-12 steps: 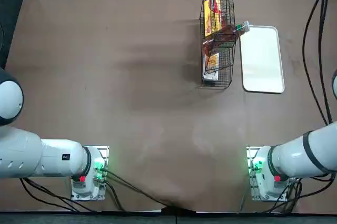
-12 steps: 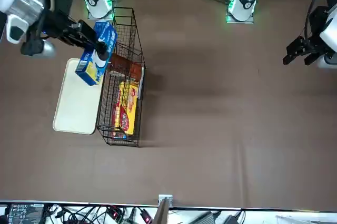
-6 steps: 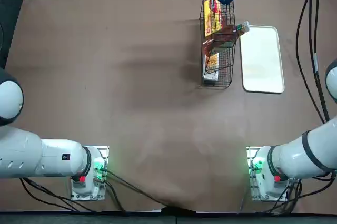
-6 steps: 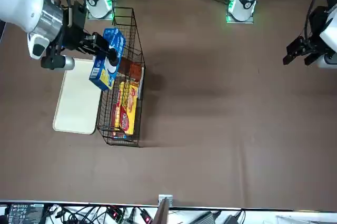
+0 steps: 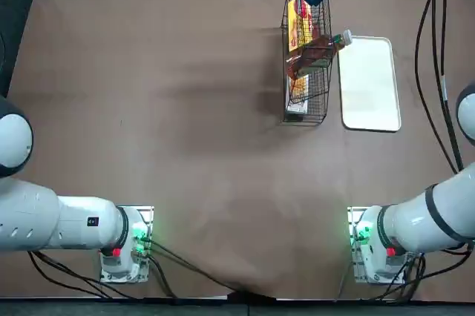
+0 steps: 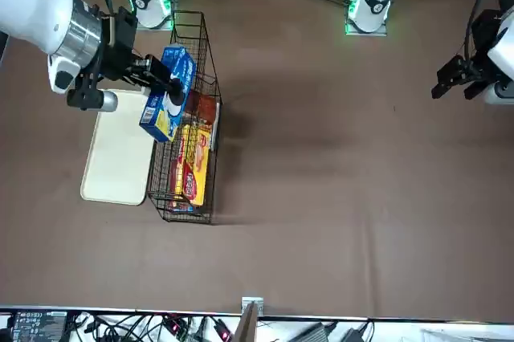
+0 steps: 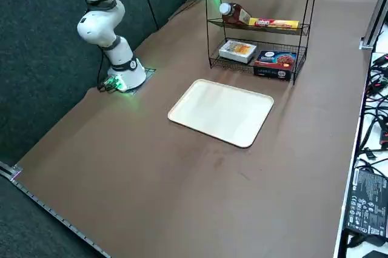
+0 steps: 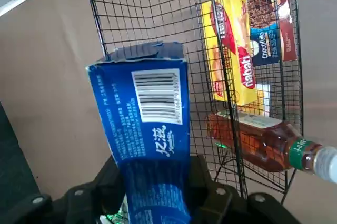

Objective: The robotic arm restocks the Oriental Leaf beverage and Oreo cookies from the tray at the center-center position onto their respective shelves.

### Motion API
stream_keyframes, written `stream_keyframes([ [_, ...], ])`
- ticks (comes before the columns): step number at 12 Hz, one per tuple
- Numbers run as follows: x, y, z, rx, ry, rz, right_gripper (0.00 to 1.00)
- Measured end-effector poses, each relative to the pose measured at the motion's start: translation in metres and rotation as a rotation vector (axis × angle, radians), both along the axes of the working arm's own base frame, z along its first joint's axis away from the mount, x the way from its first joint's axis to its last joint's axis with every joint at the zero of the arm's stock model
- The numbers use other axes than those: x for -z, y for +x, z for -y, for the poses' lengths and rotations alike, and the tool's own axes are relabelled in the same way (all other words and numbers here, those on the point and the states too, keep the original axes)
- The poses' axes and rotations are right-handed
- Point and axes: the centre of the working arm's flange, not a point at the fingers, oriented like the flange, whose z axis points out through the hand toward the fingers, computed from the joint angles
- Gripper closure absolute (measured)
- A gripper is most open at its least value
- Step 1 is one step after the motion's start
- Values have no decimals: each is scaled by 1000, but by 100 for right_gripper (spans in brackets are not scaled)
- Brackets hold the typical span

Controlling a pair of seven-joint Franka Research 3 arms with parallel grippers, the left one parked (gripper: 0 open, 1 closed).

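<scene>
the right tool (image 6: 170, 91) grips the blue oreo packet (image 6: 168, 93) at the wire rack (image 7: 260, 31); the tea bottle (image 8: 260, 142) lies on a rack tier beside a yellow box (image 8: 229, 48); the cream tray (image 7: 221, 111) lies on the table (image 7: 182, 179) near the rack.

robotics lab, white robot arm (image 5: 438, 216) bolted to table (image 5: 193, 153), loose cables (image 6: 136, 327), metal framing (image 6: 246, 323)

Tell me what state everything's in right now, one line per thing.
Right gripper: shut on the blue Oreo packet, beside the rack.
Blue Oreo packet: held, off the shelves.
Tea bottle: lying on its side on a rack shelf, capped.
Yellow nabati packet: on the same shelf.
Wire rack: upright, partly stocked.
Tray: empty, flat on the table.
</scene>
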Motion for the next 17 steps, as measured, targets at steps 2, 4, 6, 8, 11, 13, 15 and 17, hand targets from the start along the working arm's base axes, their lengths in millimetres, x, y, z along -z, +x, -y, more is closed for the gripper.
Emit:
stream_keyframes([
  [2,3,1,-4,-4,-1,-2,41],
  [4,7,2,-6,-6,-1,-7,41],
  [6,9,2,-6,-7,-5,-10,41],
  [8,11,3,-7,-10,-18,-11,41],
  [11,19,5,-9,-16,-38,-17,40],
  [13,22,6,-9,-16,-41,-21,38],
  [15,24,7,-9,-16,-42,-24,37],
  [17,24,7,-9,-16,-42,-24,26],
])
